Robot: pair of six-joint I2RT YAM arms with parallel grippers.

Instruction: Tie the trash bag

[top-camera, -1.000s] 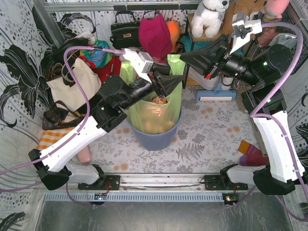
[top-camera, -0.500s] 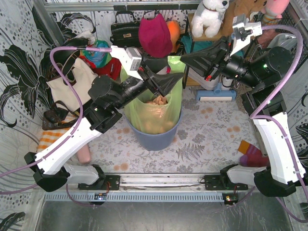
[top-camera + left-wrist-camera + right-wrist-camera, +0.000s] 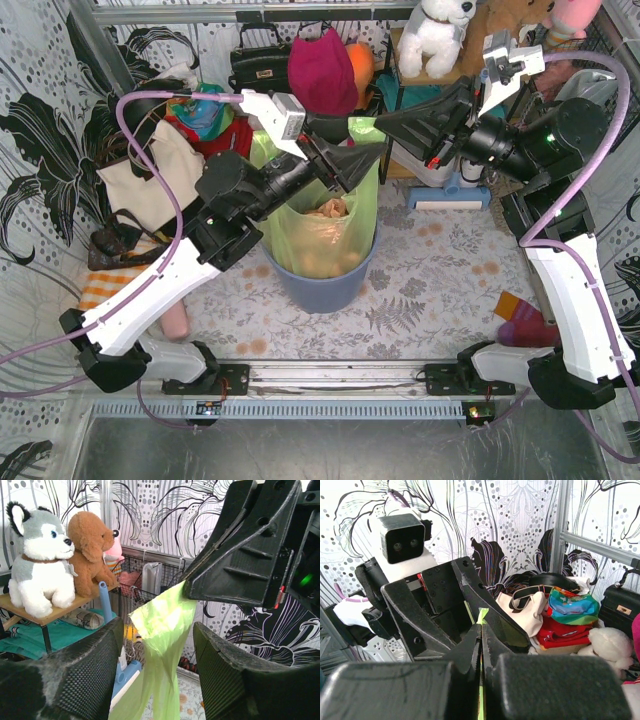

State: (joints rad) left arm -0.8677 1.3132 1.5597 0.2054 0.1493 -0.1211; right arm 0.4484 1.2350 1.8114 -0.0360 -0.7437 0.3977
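Note:
The trash bag (image 3: pixel 320 235), thin lime-green plastic, stands in a blue-grey bin (image 3: pixel 330 285) at mid-table, with crumpled tan paper (image 3: pixel 326 209) showing inside. Its right top corner is pulled up into a taut strip (image 3: pixel 162 630). My right gripper (image 3: pixel 382 121) is shut on that corner. In the right wrist view a green sliver (image 3: pixel 482 614) pokes out between its closed fingertips (image 3: pixel 481 630). My left gripper (image 3: pixel 352 160) is open. Its two fingers straddle the strip just below the right gripper (image 3: pixel 240 555) without pressing it (image 3: pixel 157 625).
A cream tote (image 3: pixel 150 175), a black handbag (image 3: pixel 258 65), a maroon hat (image 3: pixel 322 70) and a white plush dog (image 3: pixel 435 35) crowd the back. A blue-and-white item (image 3: pixel 450 195) lies right of the bin. Coloured cloth (image 3: pixel 520 320) lies near the right arm's base.
The left gripper's jaws have spread wider around the bag strip, and its wrist has shifted slightly. The right gripper has held still, shut on the bag corner.

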